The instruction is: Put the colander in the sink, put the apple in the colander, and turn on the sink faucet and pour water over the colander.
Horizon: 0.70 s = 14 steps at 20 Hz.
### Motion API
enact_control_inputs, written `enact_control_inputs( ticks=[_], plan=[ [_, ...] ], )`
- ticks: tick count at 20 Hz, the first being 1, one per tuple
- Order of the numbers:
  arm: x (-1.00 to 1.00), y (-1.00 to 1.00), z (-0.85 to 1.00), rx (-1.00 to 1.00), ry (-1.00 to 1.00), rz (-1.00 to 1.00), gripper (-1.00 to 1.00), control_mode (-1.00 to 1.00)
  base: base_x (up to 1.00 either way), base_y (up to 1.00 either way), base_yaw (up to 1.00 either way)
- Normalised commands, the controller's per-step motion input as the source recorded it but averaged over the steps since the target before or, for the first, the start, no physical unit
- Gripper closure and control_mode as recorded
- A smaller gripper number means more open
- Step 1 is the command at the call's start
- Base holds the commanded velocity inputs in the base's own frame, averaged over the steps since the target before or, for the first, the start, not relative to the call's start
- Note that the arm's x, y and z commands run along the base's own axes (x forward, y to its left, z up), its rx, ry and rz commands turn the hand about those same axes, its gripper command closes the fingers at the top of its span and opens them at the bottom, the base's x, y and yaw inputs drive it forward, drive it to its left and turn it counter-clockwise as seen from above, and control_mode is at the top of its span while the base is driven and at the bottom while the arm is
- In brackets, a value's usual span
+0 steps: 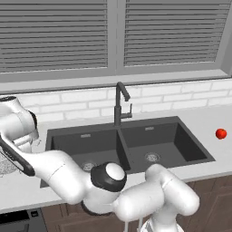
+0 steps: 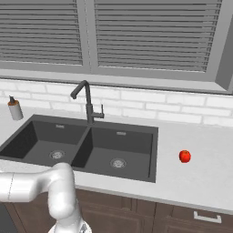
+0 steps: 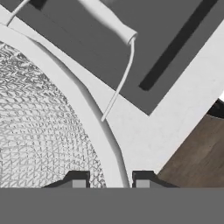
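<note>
Mesh colander (image 3: 39, 122) sits on the counter (image 3: 144, 135), gripper (image 3: 110, 179) narrowed astride its rim — firm grip uncertain; sink (image 2: 91, 145) empty, apple (image 2: 184, 156) untouched, faucet (image 2: 86, 107) dry.

The white arm (image 1: 68, 174) is reaching low and far to its left, elbow bent, while the gripper (image 3: 110, 179) is pointing downward, its fingertips (image 3: 78, 179) standing narrowly apart.
</note>
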Motion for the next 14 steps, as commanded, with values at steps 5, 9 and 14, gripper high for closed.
enact_control_inputs(
  ticks=[5,9,14],
  plan=[
    [-0.38,-0.7,0.32,0.04,-0.1,-0.28,1.0,-1.0,0.0,0.0,0.0],
    [-0.29,-0.73,0.16,0.0,-0.18,-0.29,1.0,-1.0,0.0,0.0,0.0],
    [-0.1,-0.75,0.07,0.0,-0.06,-0.43,1.0,-1.0,0.0,0.0,0.0]
  ],
)
